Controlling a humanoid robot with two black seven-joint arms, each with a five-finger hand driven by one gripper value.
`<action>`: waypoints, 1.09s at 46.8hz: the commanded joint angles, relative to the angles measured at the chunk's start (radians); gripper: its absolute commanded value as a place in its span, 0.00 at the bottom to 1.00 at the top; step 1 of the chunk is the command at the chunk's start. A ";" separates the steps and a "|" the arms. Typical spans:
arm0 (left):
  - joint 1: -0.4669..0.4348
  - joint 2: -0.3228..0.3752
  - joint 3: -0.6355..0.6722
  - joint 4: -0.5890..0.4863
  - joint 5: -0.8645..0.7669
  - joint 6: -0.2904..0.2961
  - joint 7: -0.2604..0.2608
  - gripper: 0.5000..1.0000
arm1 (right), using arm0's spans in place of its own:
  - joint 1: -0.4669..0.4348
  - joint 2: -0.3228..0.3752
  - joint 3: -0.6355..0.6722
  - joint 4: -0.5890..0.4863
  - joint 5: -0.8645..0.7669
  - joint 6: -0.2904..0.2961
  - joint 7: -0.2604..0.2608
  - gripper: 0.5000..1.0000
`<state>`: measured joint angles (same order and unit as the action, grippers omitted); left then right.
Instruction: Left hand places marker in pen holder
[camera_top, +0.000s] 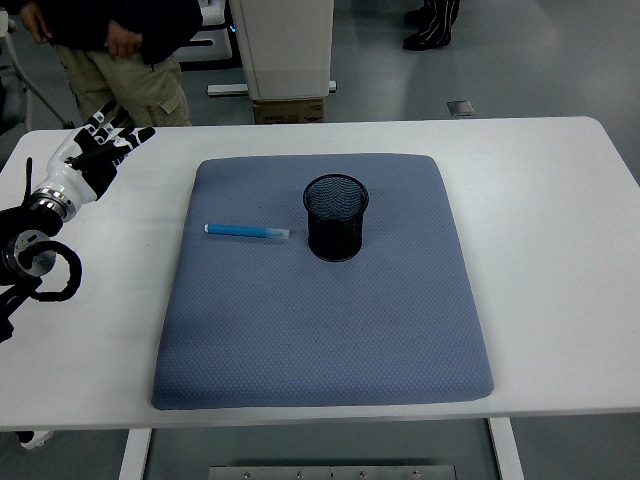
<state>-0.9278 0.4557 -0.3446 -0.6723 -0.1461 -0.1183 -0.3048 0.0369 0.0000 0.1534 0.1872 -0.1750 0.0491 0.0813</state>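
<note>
We see our left hand (98, 152) raised over the far left part of the white table (560, 260), its fingers (128, 136) stretched out and slightly fanned, holding nothing; the black-and-white palm faces up toward the camera, and the black arm with its cable loops enters from the left edge. Our right arm does not show.

From the hand, at about four o'clock, lies the blue marker (247, 231), flat on the grey-blue pad (320, 330), well apart from the fingers. It runs left to right, its pale clear cap end pointing at three o'clock toward the pen holder (336, 217). The holder is a black mesh cup standing upright on the pad, just beside the marker's cap end; whether the two touch we cannot tell. We can read no writing or brand on marker, holder or pad.

At twelve o'clock from the hand, beyond the table's far edge, a person (120, 50) stands in a dark top and khaki trousers.
</note>
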 joint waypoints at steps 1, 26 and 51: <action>-0.040 0.000 0.073 0.000 0.028 0.002 0.000 1.00 | 0.000 0.000 0.000 0.000 0.000 0.000 0.000 1.00; -0.293 0.006 0.389 -0.056 0.437 -0.004 0.000 1.00 | 0.000 0.000 0.000 0.000 0.000 0.000 0.000 1.00; -0.330 0.012 0.414 -0.108 0.450 -0.040 -0.037 1.00 | 0.000 0.000 0.000 0.000 0.000 0.000 0.000 1.00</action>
<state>-1.2534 0.4669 0.0673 -0.7727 0.2934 -0.1463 -0.3223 0.0369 0.0000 0.1534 0.1872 -0.1748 0.0491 0.0816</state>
